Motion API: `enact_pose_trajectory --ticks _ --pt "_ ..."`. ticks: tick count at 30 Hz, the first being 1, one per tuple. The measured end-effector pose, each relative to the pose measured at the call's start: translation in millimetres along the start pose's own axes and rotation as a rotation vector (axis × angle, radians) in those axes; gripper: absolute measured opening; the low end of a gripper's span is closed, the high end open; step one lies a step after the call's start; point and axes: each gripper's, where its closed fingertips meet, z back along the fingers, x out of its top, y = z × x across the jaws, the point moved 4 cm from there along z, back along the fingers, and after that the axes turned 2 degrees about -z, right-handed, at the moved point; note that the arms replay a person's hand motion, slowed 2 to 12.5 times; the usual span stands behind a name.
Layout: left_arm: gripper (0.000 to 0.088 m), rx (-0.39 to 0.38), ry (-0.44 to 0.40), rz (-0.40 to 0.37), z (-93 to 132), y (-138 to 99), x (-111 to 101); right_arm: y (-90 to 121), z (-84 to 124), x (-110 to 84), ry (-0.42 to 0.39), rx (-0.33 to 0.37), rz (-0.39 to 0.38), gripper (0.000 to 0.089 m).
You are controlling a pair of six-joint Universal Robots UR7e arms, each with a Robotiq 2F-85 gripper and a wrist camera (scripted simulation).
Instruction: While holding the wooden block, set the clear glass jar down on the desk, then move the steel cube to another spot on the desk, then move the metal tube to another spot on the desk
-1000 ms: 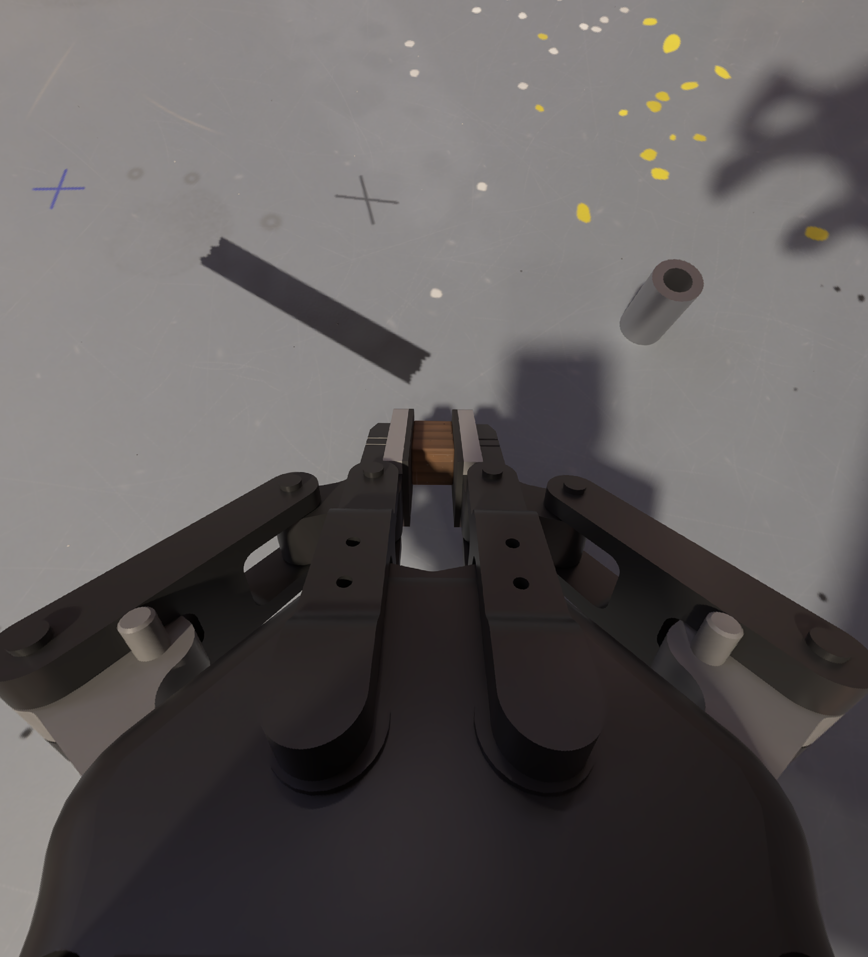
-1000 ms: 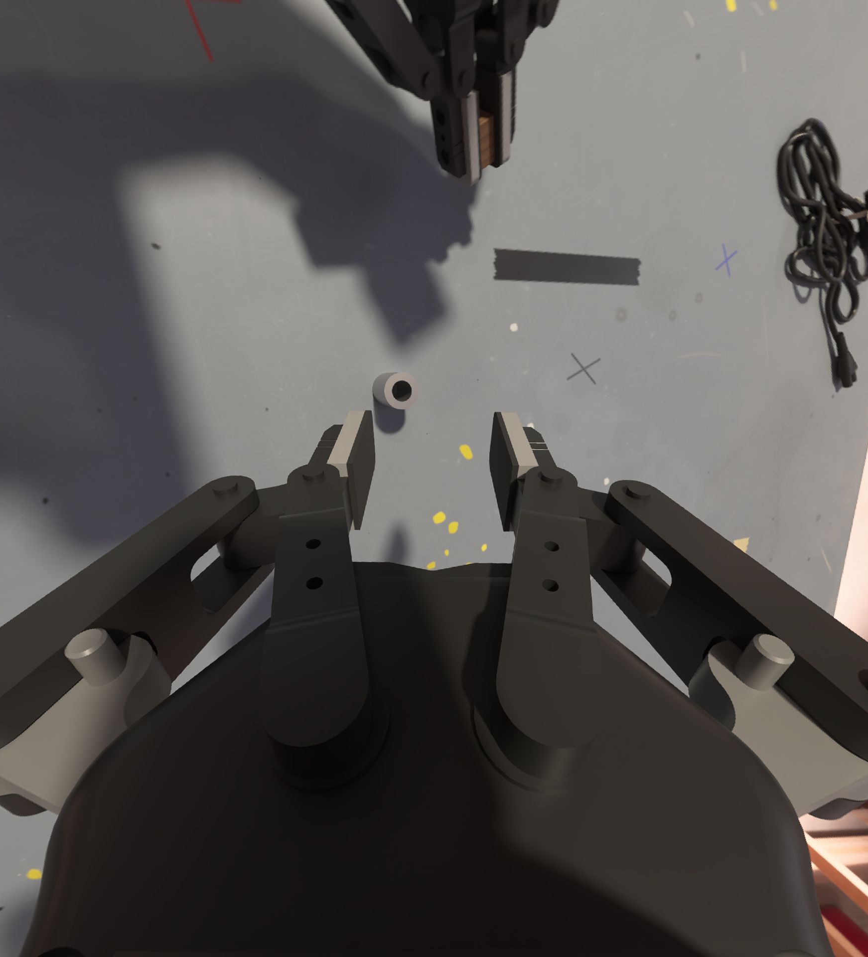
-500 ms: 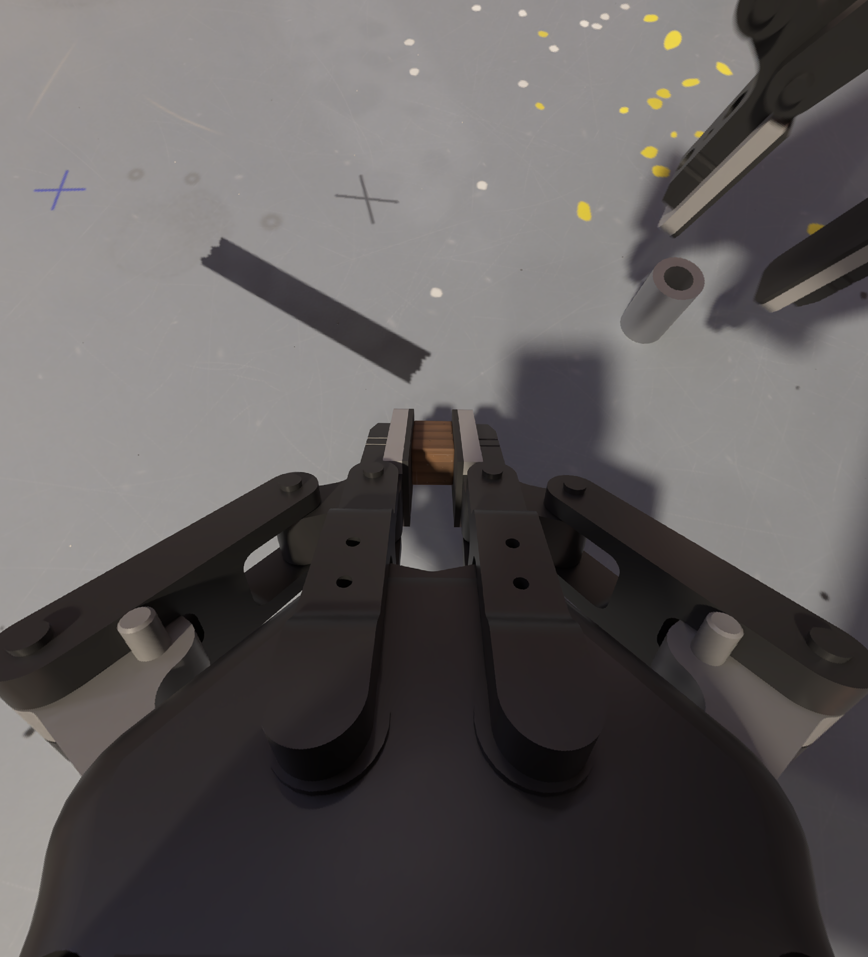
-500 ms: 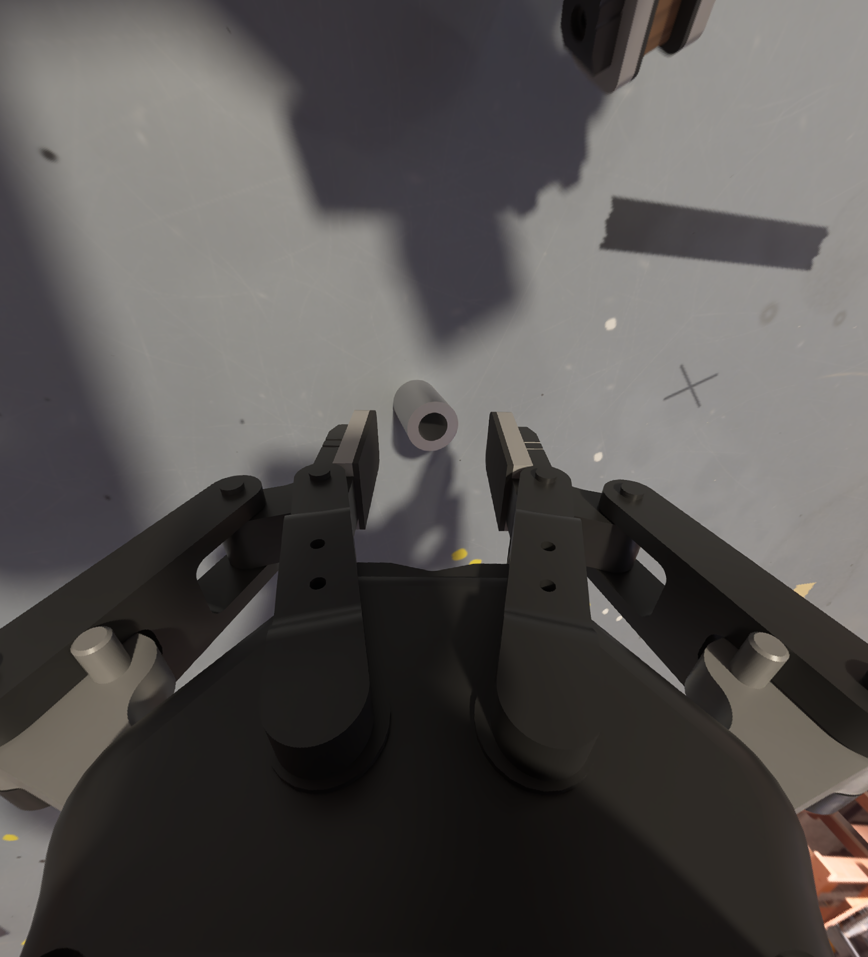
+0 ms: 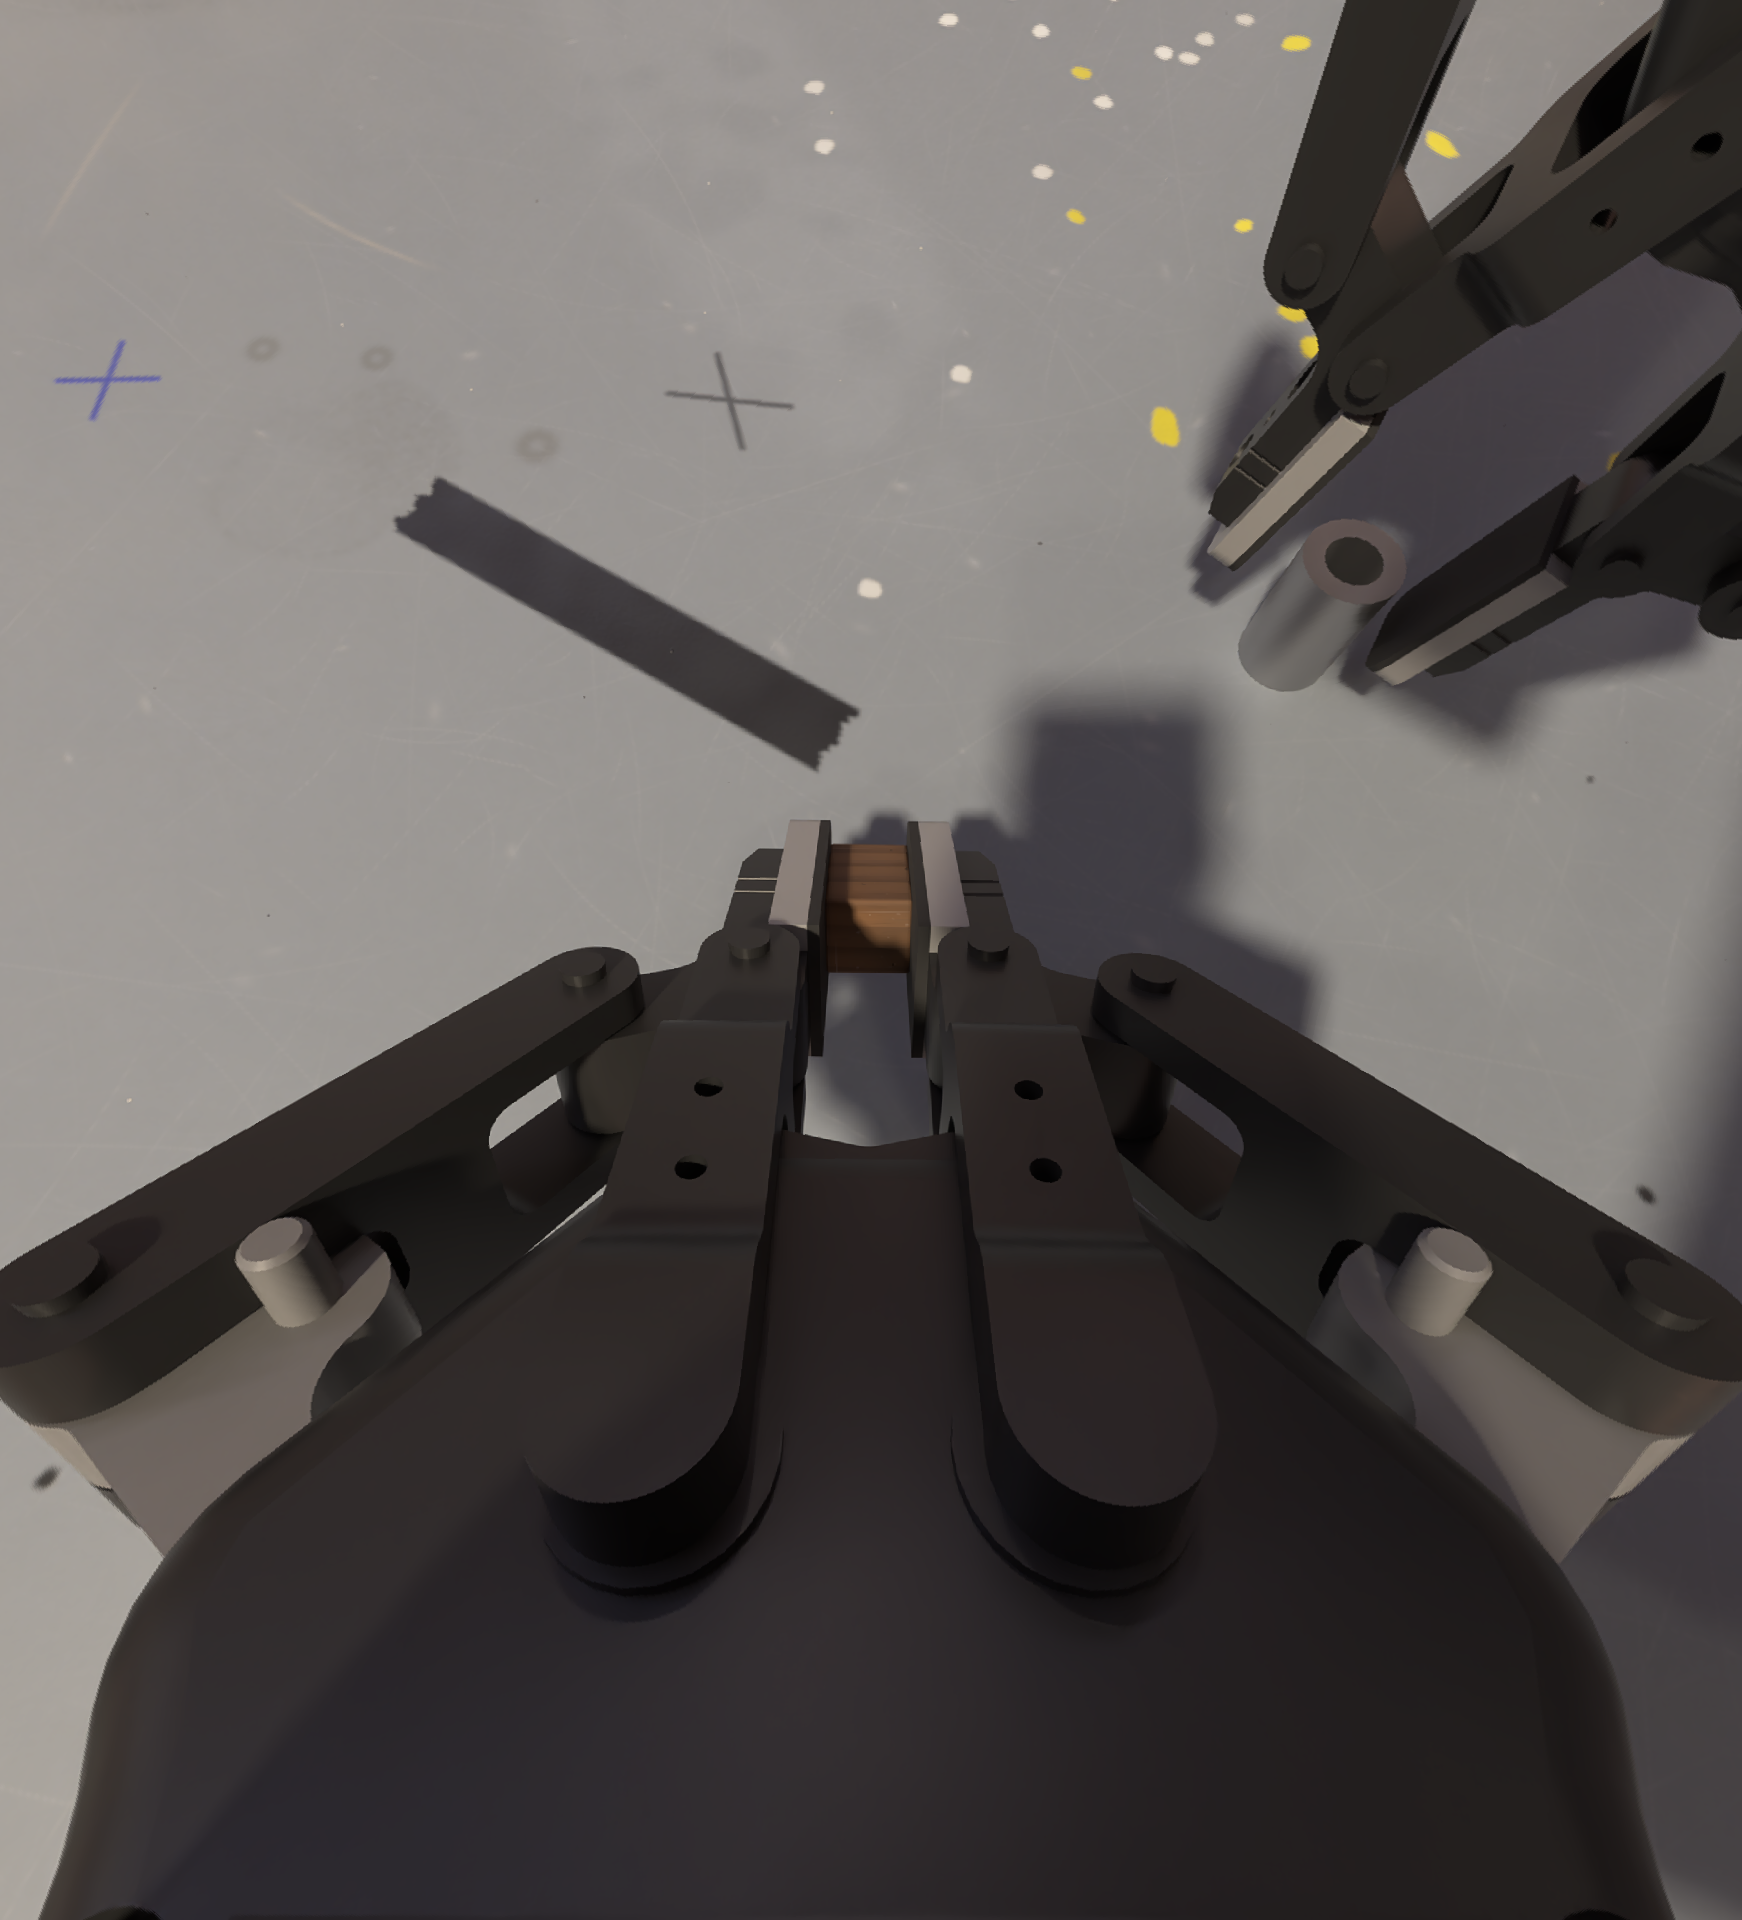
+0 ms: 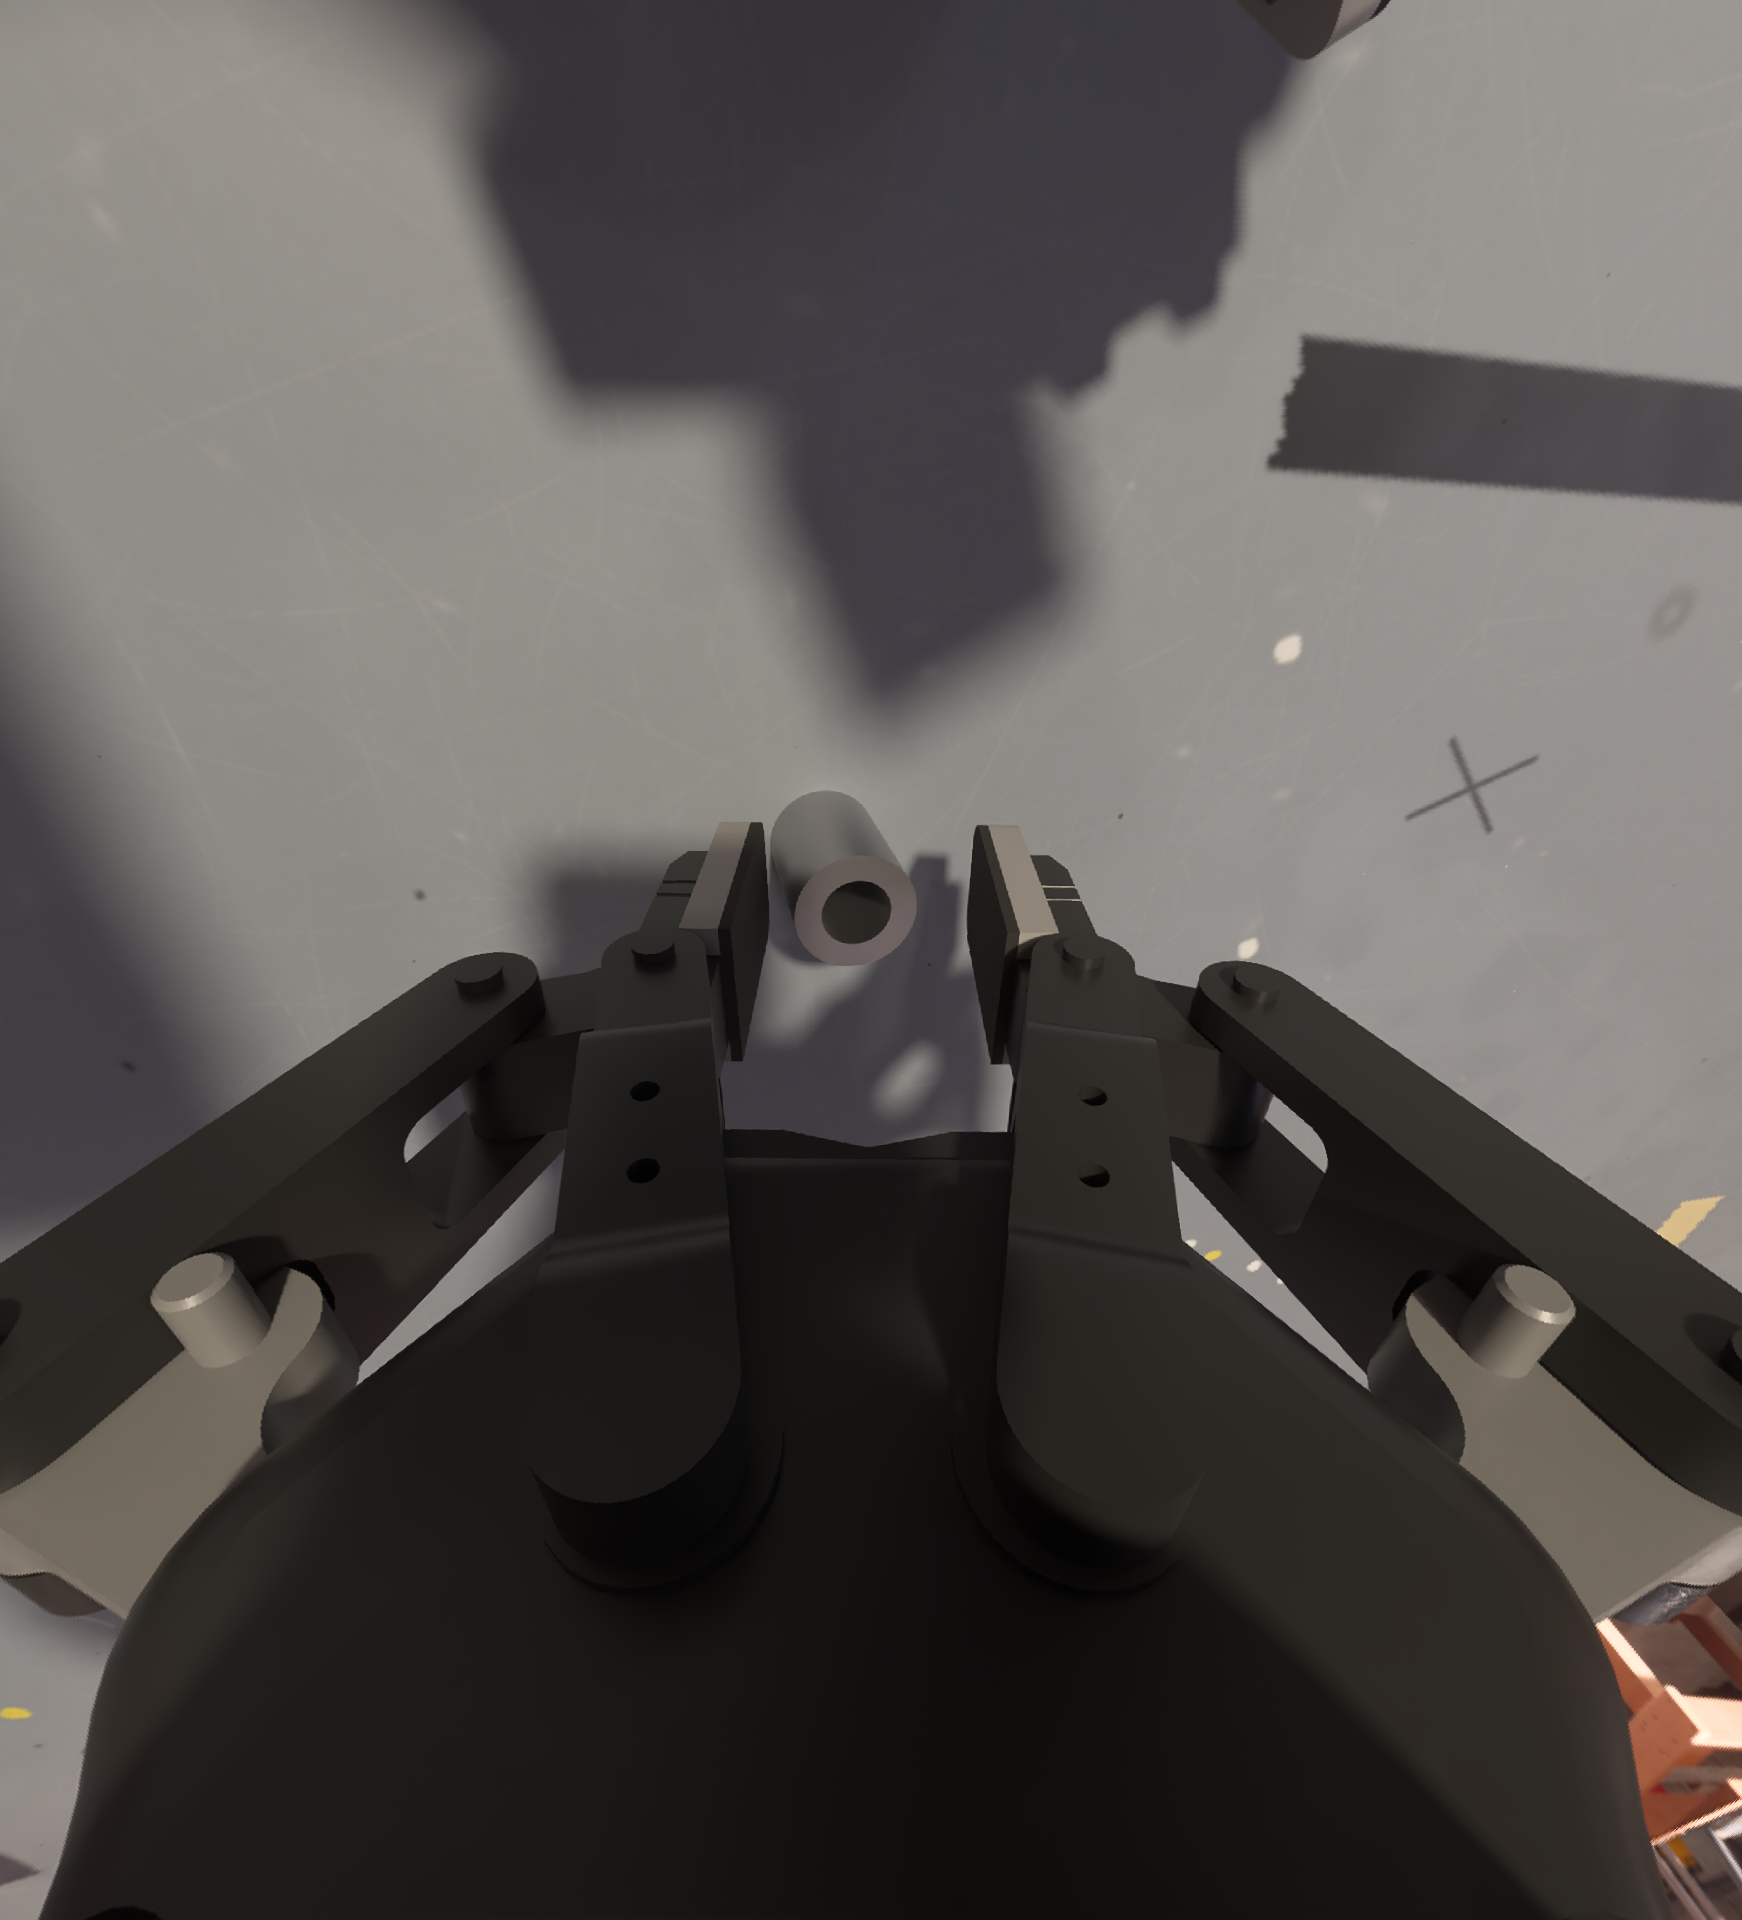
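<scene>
My left gripper is shut on a small wooden block and holds it above the grey desk. The metal tube, a short grey hollow cylinder, stands upright on the desk. My right gripper is open, its two fingers down on either side of the tube with gaps on both sides. The left wrist view shows the same tube at the upper right, between the right gripper's fingers. The glass jar and the steel cube are not in view.
A strip of dark tape is stuck to the desk; it also shows in the right wrist view. Pen crosses and yellow and white paint specks mark the surface. Wooden shelving shows past the desk edge at the lower right.
My right gripper has come down and forward until its open fingers straddle the tube. The tube has not moved. My left gripper has stayed still with the block.
</scene>
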Motion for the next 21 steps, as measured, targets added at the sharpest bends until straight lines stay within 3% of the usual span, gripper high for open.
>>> enact_pose_trajectory --ticks 21 --pt "0.0128 0.005 0.005 -0.004 -0.1 -0.8 0.5 1.6 -5.5 -0.5 0.119 0.034 0.003 0.0258"
